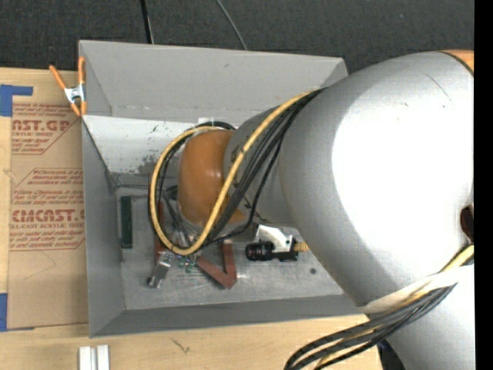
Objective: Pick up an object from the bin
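My gripper (176,236) shows as a dark body under the arm's orange cover, low over the front left part of the bin floor. Just below it lie a small green piece (187,264) and a brown angled strip (221,269). A small silver metal part (159,274) rests to the left of these. I cannot see anything held in the gripper.
A dark green flat bar (125,222) lies along the bin's left wall. A black and white cylindrical piece (270,247) sits to the right of the brown strip. The arm with its cables covers the bin's right and middle.
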### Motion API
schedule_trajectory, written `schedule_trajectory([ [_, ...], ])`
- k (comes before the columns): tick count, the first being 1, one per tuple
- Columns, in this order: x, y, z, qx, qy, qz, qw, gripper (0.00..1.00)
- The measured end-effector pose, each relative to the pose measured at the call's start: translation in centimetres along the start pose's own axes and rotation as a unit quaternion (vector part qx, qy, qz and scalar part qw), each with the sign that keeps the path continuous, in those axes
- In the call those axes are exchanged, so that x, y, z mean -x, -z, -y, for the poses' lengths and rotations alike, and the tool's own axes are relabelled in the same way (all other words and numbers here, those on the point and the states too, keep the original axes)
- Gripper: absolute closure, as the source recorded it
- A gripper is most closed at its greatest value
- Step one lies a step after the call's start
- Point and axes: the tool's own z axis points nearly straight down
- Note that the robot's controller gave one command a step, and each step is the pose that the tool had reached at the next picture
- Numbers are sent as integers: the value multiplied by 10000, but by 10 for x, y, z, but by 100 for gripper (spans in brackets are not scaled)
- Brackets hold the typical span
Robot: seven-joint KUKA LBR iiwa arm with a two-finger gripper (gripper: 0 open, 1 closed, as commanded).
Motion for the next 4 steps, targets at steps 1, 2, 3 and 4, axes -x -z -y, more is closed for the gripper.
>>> schedule_trajectory([
  [1, 21, 2, 30, -1, 429, -31, 9991, 100],
  [2, 22, 2, 30, 0, 429, -30, 9991, 100],
  [3, 29, 44, 55, -30, 214, -28, 9998, 100],
  [4, 35, 52, 73, -27, -306, -11, 9995, 100],
])
